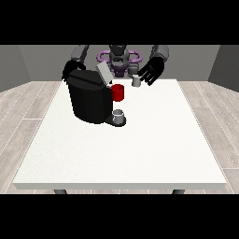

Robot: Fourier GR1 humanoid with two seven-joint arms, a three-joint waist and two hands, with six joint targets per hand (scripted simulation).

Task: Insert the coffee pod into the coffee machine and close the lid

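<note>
A black coffee machine (88, 100) stands on the white table (126, 154) at the left, with its grey lid (103, 72) tilted up and open. A red part (118, 92) shows at its front, and a small grey cup (119, 115) sits on its drip base. A small grey coffee pod (136, 81) rests on the table near the far edge. The hand at the view's right (151, 71) hovers just right of the pod with fingers spread, holding nothing. The hand at the view's left (69, 69) is mostly hidden behind the machine.
The table's near edge (121, 186) runs along the bottom. Wooden floor (28, 102) surrounds the table on both sides.
</note>
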